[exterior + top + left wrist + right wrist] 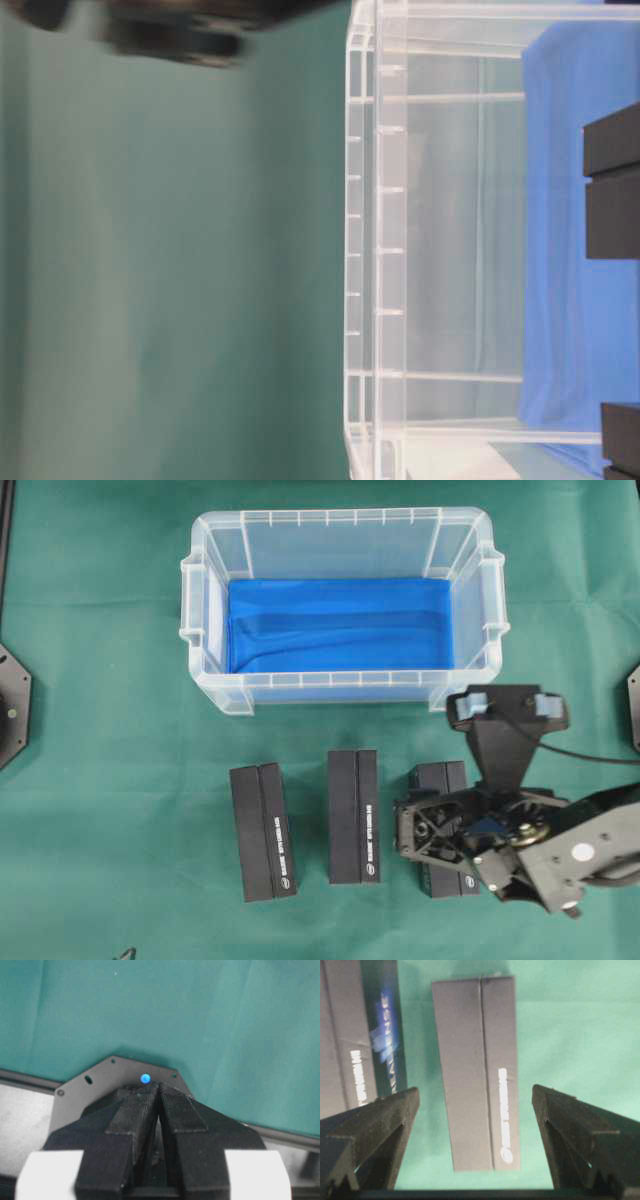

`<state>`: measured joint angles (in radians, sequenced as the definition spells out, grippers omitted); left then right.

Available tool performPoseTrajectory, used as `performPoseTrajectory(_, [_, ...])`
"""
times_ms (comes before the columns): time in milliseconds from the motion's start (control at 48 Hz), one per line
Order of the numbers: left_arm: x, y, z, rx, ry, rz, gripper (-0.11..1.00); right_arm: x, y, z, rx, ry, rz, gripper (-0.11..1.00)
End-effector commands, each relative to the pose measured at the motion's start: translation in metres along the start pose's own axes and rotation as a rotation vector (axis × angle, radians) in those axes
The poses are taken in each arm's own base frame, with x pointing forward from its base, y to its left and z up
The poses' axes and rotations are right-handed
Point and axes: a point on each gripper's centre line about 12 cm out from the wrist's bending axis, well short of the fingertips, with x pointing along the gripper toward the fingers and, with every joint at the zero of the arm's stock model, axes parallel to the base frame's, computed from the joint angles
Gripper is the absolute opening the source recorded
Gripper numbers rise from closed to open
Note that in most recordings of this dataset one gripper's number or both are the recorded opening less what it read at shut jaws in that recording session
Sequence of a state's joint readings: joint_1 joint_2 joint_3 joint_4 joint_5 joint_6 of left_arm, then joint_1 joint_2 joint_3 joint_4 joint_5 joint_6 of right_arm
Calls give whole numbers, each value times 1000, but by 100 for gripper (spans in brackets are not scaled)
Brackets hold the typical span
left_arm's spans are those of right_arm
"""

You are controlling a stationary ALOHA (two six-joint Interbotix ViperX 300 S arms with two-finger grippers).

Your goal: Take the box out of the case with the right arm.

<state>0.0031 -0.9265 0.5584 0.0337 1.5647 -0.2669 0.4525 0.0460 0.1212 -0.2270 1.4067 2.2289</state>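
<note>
Matte black card is what these boxes look like, three of them in a row on the green worktop [110, 780] at six o'clock from the case [340, 685], none inside it; the overhead view shows only the blue lining [340, 625] in there. The right-hand box [441, 780] sits partly under the right arm's gripper [476, 1110], with the middle box [353, 816] at its nine o'clock and the left box [262, 831] beyond. From the wrist camera the fingers [380, 1120] stand wide apart, straddling that box across its narrow width, gripping nothing. Judging by the crisp edges and the seam down the top face, it is a stiff, light carton: firm enough for a squeeze, but smooth, so it could slip if pinched near a corner. The best hold looks to be across the two long sides near mid-length, where the fingers already line up. Over on the other side, the left gripper [159, 1105] has its fingers pressed together, parked above its base plate [100, 1077], holding nothing.
</note>
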Motion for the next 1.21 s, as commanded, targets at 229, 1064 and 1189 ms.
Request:
performPoseTrajectory(229, [-3,0,2,-3,-10,-3,0,-43,-2,20,0,-38,-3,87])
performPoseTrajectory(1064, [-2,-1,3,-11,-6,-2,0,-45,-97,50,-9,13,33,87])
performPoseTrajectory(1189, [-2,-1,3,-11,-6,-2,0,-45,-100,55,-7,12,35,87])
